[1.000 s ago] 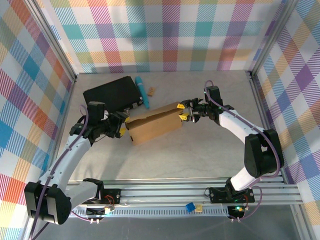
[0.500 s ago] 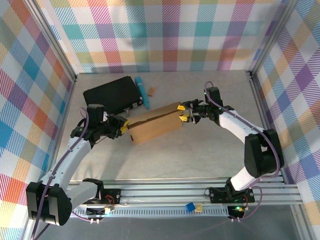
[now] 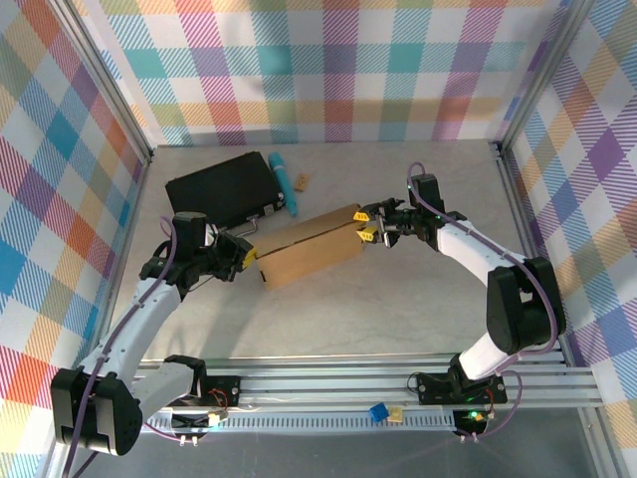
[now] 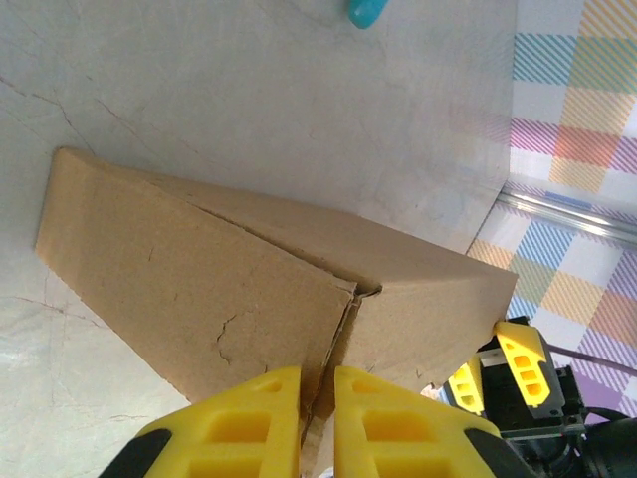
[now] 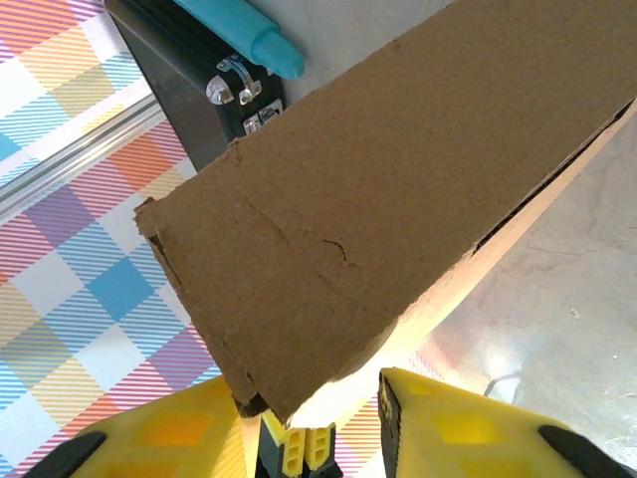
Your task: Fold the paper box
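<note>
The paper box (image 3: pixel 309 252) is a brown cardboard mailer lying slantwise in the middle of the table. Its lid sits slightly raised, with a dark slit along one edge (image 5: pixel 557 169). My left gripper (image 3: pixel 243 255) is at the box's left end. Its yellow fingers (image 4: pixel 239 418) are shut on a thin cardboard flap edge (image 4: pixel 323 383). My right gripper (image 3: pixel 366 228) is at the box's right end. There the box corner (image 5: pixel 299 329) lies between its spread fingers: it rests against one finger, and light shows before the other finger (image 5: pixel 448 418).
A black case (image 3: pixel 221 189) lies behind the box's left end, with a teal cylinder (image 3: pixel 283 184) beside it. A small brown scrap (image 3: pixel 301 181) sits near the cylinder. Plaid walls and metal posts ring the table, and an aluminium rail (image 3: pixel 398 383) runs along the near edge.
My left gripper's fingers have closed onto the flap at the box's left end. My right gripper's fingers have narrowed a little. The box has barely shifted.
</note>
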Robot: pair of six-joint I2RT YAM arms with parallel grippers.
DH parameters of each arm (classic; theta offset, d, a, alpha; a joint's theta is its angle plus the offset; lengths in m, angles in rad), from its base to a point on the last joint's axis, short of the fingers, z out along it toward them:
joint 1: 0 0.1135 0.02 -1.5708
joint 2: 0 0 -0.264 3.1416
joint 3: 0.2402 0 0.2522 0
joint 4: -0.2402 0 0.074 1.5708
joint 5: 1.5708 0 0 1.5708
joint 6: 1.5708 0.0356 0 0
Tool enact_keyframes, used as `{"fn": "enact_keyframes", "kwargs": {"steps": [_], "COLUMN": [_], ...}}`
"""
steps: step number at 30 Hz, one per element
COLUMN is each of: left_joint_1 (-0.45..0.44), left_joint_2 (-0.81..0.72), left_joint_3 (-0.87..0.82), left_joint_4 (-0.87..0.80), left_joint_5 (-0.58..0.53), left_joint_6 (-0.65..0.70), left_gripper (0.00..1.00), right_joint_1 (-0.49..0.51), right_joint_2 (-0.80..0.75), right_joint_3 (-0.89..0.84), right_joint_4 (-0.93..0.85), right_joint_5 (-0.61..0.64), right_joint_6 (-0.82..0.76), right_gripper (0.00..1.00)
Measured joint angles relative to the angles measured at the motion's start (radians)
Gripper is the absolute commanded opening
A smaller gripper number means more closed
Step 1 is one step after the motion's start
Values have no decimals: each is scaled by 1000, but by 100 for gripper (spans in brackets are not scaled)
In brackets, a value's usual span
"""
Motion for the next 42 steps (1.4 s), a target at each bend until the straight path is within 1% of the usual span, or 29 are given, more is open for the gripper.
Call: {"fn": "enact_keyframes", "kwargs": {"steps": [2, 5, 6, 8, 10, 13, 18, 23, 28, 31, 35, 39, 42], "left_joint_1": [0, 0, 0, 0, 0, 0, 0, -18, -75, -126, -211, -305, -357], "left_joint_2": [0, -3, -3, -5, -5, -5, -5, -5, -10, -11, -12, 2, 63], "left_joint_3": [-3, -3, -3, -3, -3, -3, -2, 3, 8, 14, 22, 21, -17], "left_joint_4": [2, 1, 0, -3, -3, -2, -2, -18, -27, -35, -50, -82, -100], "left_joint_5": [2, 5, 7, 8, 8, 8, 10, 10, -11, -32, -65, -96, -128], "left_joint_6": [8, 24, 28, 37, 45, 48, 53, 78, 94, 101, 101, 99, 97], "left_gripper": [8, 6, 5, 3, 2, 0, 0, 0, 0, 0, 0, 0, 1], "right_joint_1": [0, 0, 0, 0, 0, 0, -4, -13, -38, -61, -101, -136, -150], "right_joint_2": [0, -5, -6, -6, -6, -6, -6, -12, -54, -97, -175, -249, -253], "right_joint_3": [0, 1, 3, 17, 32, 54, 61, 61, 48, 14, -55, -142, -233], "right_joint_4": [0, -6, -14, -43, -80, -125, -142, -165, -244, -272, -298, -346, -373], "right_joint_5": [-2, -1, 2, 6, 16, 27, 28, 17, 18, 17, 17, 37, 65], "right_joint_6": [-5, -19, -25, -43, -62, -79, -101, -133, -217, -269, -342, -415, -450], "right_gripper": [31, 31, 31, 37, 38, 36, 31, 30, 28, 23, 22, 24, 29]}}
